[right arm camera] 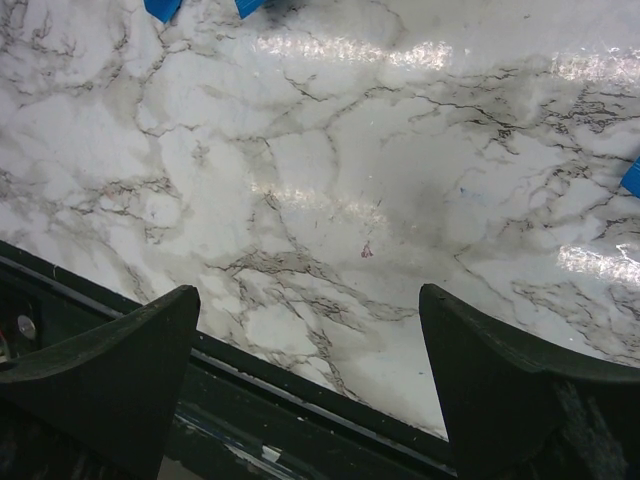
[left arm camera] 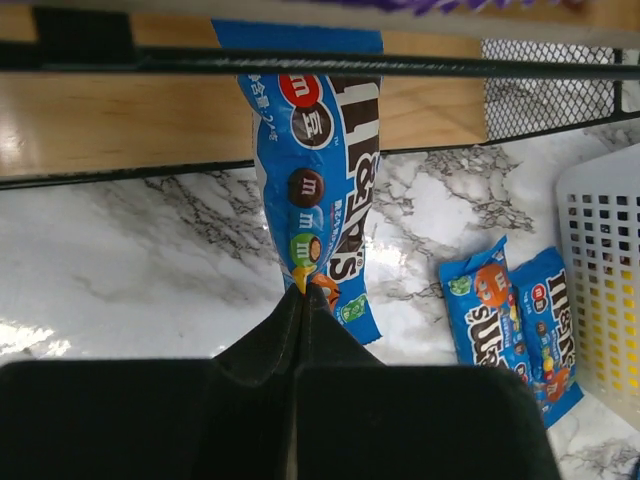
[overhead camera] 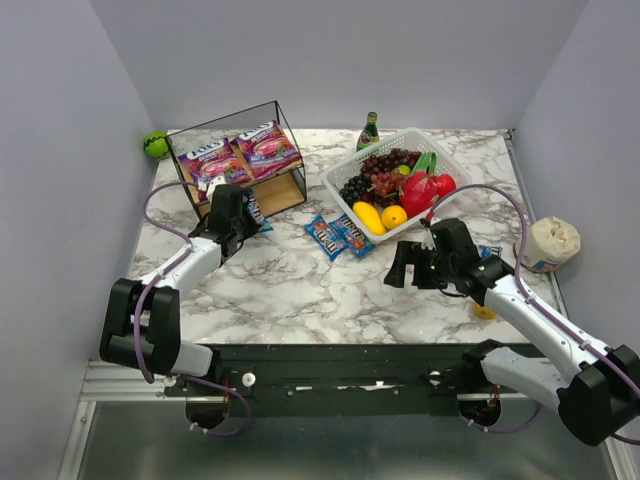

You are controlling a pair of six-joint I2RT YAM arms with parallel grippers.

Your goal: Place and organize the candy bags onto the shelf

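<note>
The shelf (overhead camera: 283, 190) stands at the back left, a black wire rack with two wooden boards. Two purple bags (overhead camera: 240, 155) lie on its top board. My left gripper (overhead camera: 243, 222) is shut on a blue packet (left arm camera: 322, 190), whose far end reaches over the lower board (left arm camera: 120, 125). Two more blue packets (overhead camera: 339, 236) lie side by side on the table in front of the basket, also in the left wrist view (left arm camera: 515, 320). Another blue packet (overhead camera: 489, 252) peeks out behind my right arm. My right gripper (overhead camera: 407, 268) is open and empty above bare marble.
A white lattice basket (overhead camera: 442, 160) of fruit stands at the back centre, with a dark bottle (overhead camera: 369, 132) behind it. A green ball (overhead camera: 155, 144) lies left of the shelf. A paper-wrapped cup (overhead camera: 550, 243) stands at the right edge. A small yellow piece (overhead camera: 484, 312) lies under the right arm.
</note>
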